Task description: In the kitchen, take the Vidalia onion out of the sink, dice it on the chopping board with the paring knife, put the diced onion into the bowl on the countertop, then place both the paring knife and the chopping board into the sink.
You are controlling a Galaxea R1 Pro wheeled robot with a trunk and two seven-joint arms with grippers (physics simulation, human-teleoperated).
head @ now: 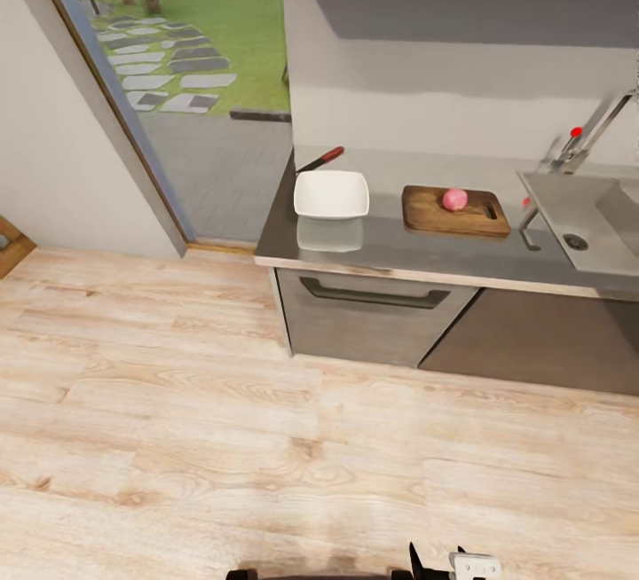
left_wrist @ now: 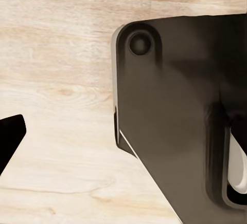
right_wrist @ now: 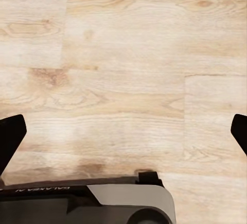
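The pale wood-plank floor (head: 177, 438) takes up most of the head view, its grain matte and lightly knotted; it also lies well beyond the fingers in both wrist views. Past it stands the grey, smooth-topped kitchen counter (head: 399, 247) with a dark-handled drawer front, well apart from both arms. At its right end is the grey steel sink (head: 586, 216), with an angled tap behind it.

The right gripper (right_wrist: 123, 131) looks down at bare floor, its two dark fingertips (right_wrist: 11, 134) set wide apart with nothing between them. Of the left gripper, one dark fingertip (left_wrist: 10, 134) shows at the frame edge; the other is hidden behind the robot's dark, rounded body panel (left_wrist: 180, 121), so I cannot tell whether it is spread or closed.

On the counter, the rectangular brown wooden chopping board (head: 455, 212) lies flat, with the small round pink Vidalia onion (head: 454, 199) resting on it, already out of the sink. To its left sits the square white glossy bowl (head: 331, 194), and just behind the bowl is the paring knife (head: 321, 159), red-handled, lying at an angle.

The step in hand looks like approaching the counter. It would go best by stopping square to the board, close enough that both knife and onion fall within reach. The onion's round shape may let it roll.
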